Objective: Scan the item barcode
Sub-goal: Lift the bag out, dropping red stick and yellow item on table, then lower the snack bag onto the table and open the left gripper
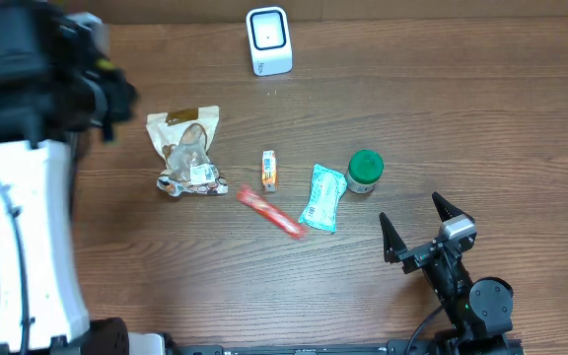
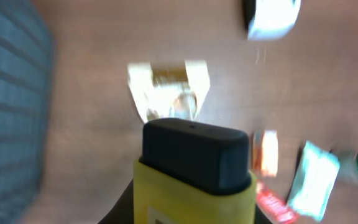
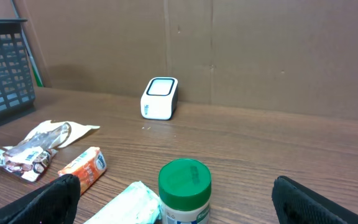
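Overhead, the white scanner point(image 1: 268, 39) stands at the far edge of the table point(image 1: 481, 108), its window facing up, so an item has to be brought above it with the barcode turned down. The left gripper point(image 1: 99, 94) is lifted off the table, well to the left of the scanner and a little nearer to me. In the left wrist view, which is blurred, it holds a yellow item with a black cap point(image 2: 194, 180), the jaws narrow around it. I cannot tell whether this item is meant for scanning or where it goes next. I cannot see its barcode, so I cannot say which face would have to turn to the scanner. In front of the scanner lie, in a loose row, a clear snack bag point(image 1: 187, 153), a small orange box point(image 1: 269, 170), a red stick packet point(image 1: 269, 212), a pale green packet point(image 1: 323, 197) and a green-capped bottle point(image 1: 365, 171), none of them touching the scanner. The right gripper point(image 1: 409, 206) waits near the bottle, on the side away from the scanner, its jaws wide and empty, probably parked there to leave the way free.
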Motion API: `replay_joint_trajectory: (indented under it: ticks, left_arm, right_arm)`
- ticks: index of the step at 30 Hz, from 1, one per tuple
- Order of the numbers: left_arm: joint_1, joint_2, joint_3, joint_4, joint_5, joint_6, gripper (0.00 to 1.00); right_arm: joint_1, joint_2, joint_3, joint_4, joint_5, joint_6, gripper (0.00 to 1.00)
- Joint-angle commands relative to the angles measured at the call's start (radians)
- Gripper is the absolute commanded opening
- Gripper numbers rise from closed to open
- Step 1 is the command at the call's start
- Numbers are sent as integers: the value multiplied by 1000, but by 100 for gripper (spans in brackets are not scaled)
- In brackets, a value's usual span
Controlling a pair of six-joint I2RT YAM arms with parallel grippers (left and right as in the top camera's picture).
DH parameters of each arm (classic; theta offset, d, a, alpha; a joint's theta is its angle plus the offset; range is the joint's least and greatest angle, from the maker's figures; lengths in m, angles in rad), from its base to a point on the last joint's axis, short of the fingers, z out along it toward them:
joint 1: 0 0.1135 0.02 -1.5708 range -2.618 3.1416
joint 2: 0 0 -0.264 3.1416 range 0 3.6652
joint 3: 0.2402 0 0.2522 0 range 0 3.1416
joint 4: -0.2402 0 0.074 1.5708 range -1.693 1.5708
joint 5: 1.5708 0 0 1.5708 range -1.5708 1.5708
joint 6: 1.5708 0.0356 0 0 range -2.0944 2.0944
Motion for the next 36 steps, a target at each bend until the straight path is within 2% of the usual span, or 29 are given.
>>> replay_joint_trajectory:
  ticks: [1,3,4,6,9,11,12,13,19,27,36]
  left_arm:
    - [-61,7,-148,32,-78,-43,8]
    - [-89,7,-236,72,-77,-47,10]
    - [-100,7,-277,94,-76,-55,15]
    - [-116,7,-342,129,-73,-66,35]
    - [-134,7,-426,187,-73,-69,53]
    - [-136,8,-472,219,-72,-69,77]
    - [-136,8,-495,232,-73,-69,93]
    - [-136,8,-514,243,-73,-69,100]
    - [-136,8,-547,286,-73,-69,100]
    - [-131,6,-454,364,-75,-69,100]
    - [-131,45,-456,465,-116,-72,100]
  right_arm:
    - [-1,-7,-10,3,6,4,100]
    - [-1,-7,-10,3,6,4,100]
    - [-1,-7,-10,3,6,4,100]
    - [-1,-7,-10,3,6,4,100]
    - [-1,-7,-10,3,6,4,100]
    - [-1,-7,-10,3,6,4,100]
    - [-1,-7,-10,4,6,4,100]
    - [-1,-7,-10,3,6,4,100]
    - [-1,-7,-10,3,6,4,100]
    - [-1,-7,-10,3,6,4,100]
    - [-1,-7,-10,4,6,3,100]
